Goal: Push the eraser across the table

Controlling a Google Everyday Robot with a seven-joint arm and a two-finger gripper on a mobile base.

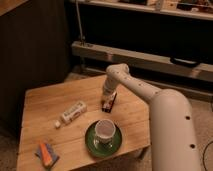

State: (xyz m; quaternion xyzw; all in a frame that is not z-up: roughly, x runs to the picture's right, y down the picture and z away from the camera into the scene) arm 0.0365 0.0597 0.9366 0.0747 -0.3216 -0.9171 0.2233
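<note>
**A:** Where is the tool?

**B:** The tool [107, 95] points down over the right half of the worktop [45, 107], fingers together. Its tip is at the far end of the eraser [109, 104]. I cannot tell if they touch.

**A:** And the eraser?

**B:** It lies flat on the planks, just behind the green plate [90, 142], which carries a cup [105, 129]. A white tube [74, 112] lies to its left in view, apart from it.

**A:** The surface?

**B:** Light striped wood. An orange and blue item [46, 154] lies near the front left corner.

**A:** Room to move?

**B:** There is bare wood left of the tube and behind it. The right edge is near the eraser. Behind the worktop stand a dark wall and a pale rail [150, 60], with speckled floor around.
</note>
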